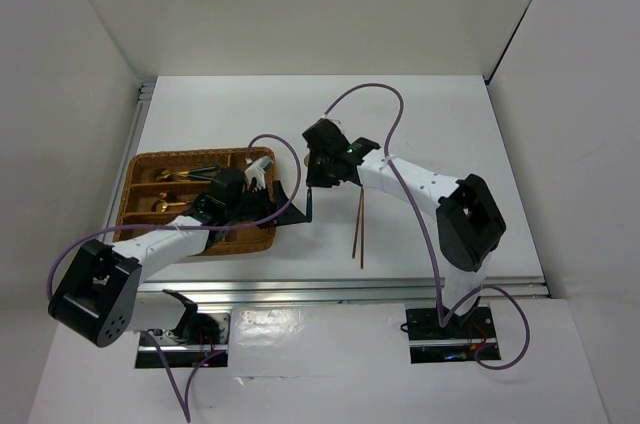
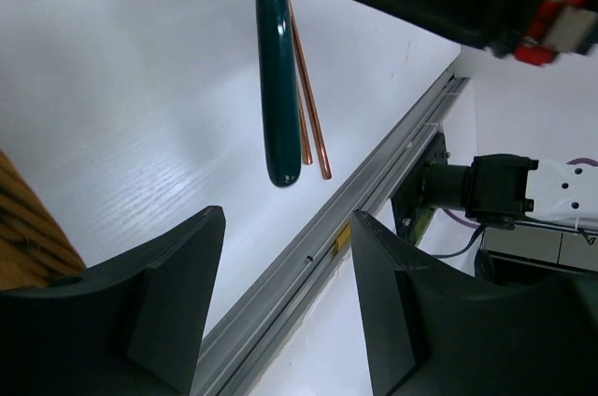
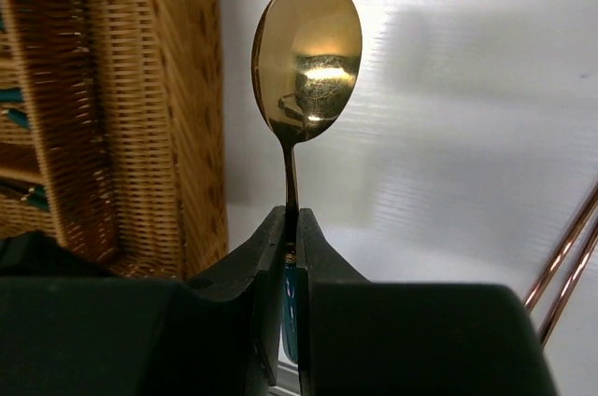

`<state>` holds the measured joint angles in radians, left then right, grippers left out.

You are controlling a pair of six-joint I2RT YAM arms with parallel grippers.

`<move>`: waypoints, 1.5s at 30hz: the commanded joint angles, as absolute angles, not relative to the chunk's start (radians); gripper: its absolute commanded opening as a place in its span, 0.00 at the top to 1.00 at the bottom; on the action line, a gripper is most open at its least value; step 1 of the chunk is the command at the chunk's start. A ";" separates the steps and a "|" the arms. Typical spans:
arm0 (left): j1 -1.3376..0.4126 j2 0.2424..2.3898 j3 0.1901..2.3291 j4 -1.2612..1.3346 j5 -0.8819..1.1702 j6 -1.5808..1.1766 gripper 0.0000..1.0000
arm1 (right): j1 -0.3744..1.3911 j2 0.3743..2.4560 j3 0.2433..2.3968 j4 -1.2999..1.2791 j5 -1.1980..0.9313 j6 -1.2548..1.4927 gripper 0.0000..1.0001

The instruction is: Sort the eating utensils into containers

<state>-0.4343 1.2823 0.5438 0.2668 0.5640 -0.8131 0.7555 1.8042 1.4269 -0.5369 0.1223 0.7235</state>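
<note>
Evidently my right claw (image 3: 291, 228) is pinched tight on the spoon (image 3: 306, 60). It grips the thin neck where gold meets teal, so the shiny bowl sticks out past my fingers and the handle hangs free on the other side. I judge it is held this way to offer the dark handle to my left claw (image 2: 285, 265), which sits just below the handle's tip with its jaws apart and nothing between them. A grip on the handle would let that arm take the spoon to the wicker tray (image 1: 180, 155) it lies across. The spoon hangs in the air just off the tray's right-hand wall, over the table (image 1: 450, 134), not in any compartment yet. The two chopsticks (image 1: 360, 229) lie together on the table outside the tray, near the spoon.

Much is hidden. From above, my left arm covers the near right part of the tray, so I cannot count the utensils (image 1: 170, 179) inside or say which compartment holds what. I make out only a few gold heads and teal handles toward the left. From my left wrist the spoon's bowl is cut off by my right claw's body. There the handle seems to overlap the chopsticks. I think that is only line of sight, but the view is poor.
</note>
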 commanded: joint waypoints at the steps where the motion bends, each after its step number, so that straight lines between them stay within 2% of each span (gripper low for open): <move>1: -0.445 1.295 0.603 0.359 0.575 -0.781 0.30 | 0.755 1.704 1.425 -0.474 0.101 0.719 0.94; 6: -0.454 1.335 0.650 0.380 0.584 -0.781 0.30 | 0.755 1.663 1.384 -0.416 0.068 0.719 0.92; 12: -0.463 1.382 0.660 0.423 0.584 -0.801 0.35 | 0.755 1.674 1.384 -0.405 0.012 0.719 0.92; 20: -0.463 1.393 0.669 0.451 0.586 -0.801 0.60 | 0.755 1.674 1.374 -0.393 0.012 0.710 0.92; 21: -0.463 1.384 0.669 0.451 0.575 -0.801 0.72 | 0.755 1.674 1.374 -0.393 0.012 0.710 0.92; 24: -0.463 1.374 0.669 0.440 0.543 -0.801 0.77 | 0.755 1.674 1.374 -0.402 0.021 0.710 0.90; 26: -0.463 1.355 0.669 0.428 0.512 -0.810 0.78 | 0.755 1.683 1.374 -0.414 0.021 0.701 0.85; 27: -0.463 1.355 0.669 0.414 0.499 -0.810 0.78 | 0.755 1.683 1.385 -0.414 0.032 0.701 0.77; 32: -0.414 1.324 0.649 0.391 0.453 -0.842 0.78 | 0.755 1.655 1.416 -0.472 0.066 0.692 0.56; 35: -0.364 1.324 0.649 0.377 0.474 -0.853 0.78 | 0.755 1.597 1.427 -0.506 0.087 0.692 0.48; 40: -0.308 1.324 0.658 0.368 0.474 -0.873 0.78 | 0.755 1.485 1.384 -0.526 0.169 0.725 0.43; 42: -0.295 1.324 0.670 0.368 0.462 -0.873 0.78 | 0.755 1.430 1.356 -0.526 0.179 0.726 0.37; 45: -0.255 1.324 0.681 0.357 0.436 -0.893 0.79 | 0.755 1.347 1.293 -0.459 0.199 0.726 0.34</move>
